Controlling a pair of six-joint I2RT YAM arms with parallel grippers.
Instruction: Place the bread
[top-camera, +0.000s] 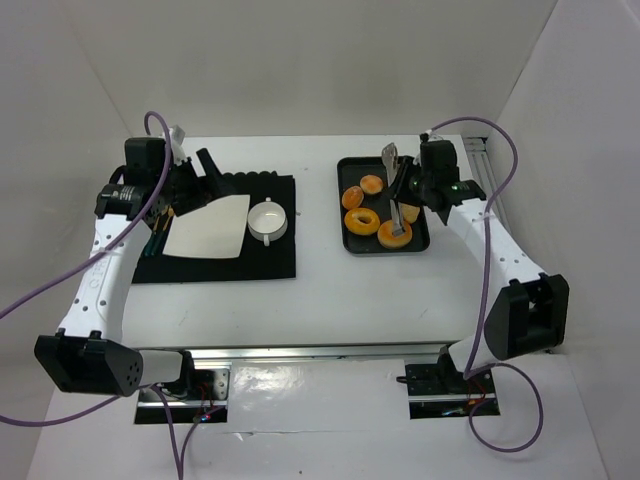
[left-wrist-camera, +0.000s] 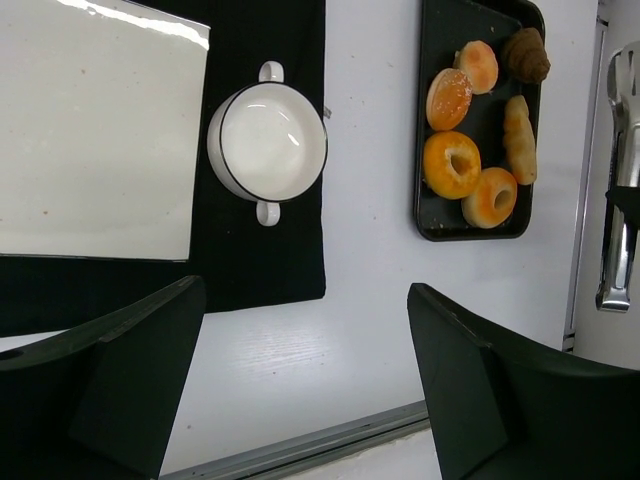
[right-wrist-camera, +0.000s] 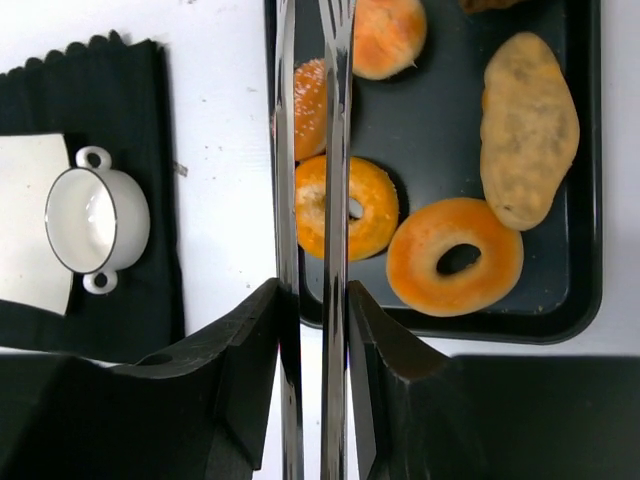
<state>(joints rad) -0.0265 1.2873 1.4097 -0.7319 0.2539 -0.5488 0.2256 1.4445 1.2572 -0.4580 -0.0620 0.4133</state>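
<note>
Two small bread rolls lie at the far left of the black tray (right-wrist-camera: 452, 150): one roll (right-wrist-camera: 388, 35) (top-camera: 371, 184) (left-wrist-camera: 479, 66) and a seeded roll (right-wrist-camera: 311, 108) (top-camera: 352, 196) (left-wrist-camera: 449, 98). My right gripper (right-wrist-camera: 313, 290) (top-camera: 405, 195) is partly open on metal tongs (right-wrist-camera: 335, 150) (left-wrist-camera: 620, 200), easing its squeeze on their two arms. The arms run up over the seeded roll, partly hiding it, and their tips leave the top of the right wrist view. My left gripper (left-wrist-camera: 305, 290) (top-camera: 200, 185) is open and holds nothing, above the table beside the white plate (top-camera: 212, 227).
A white two-handled cup (top-camera: 268, 220) (left-wrist-camera: 267, 141) and the square plate (left-wrist-camera: 95, 130) sit on a black mat (top-camera: 270, 262). Also on the tray are two ring doughnuts (right-wrist-camera: 345, 207) (right-wrist-camera: 455, 255), a long pale loaf (right-wrist-camera: 527, 128) and a dark pastry (left-wrist-camera: 525, 55).
</note>
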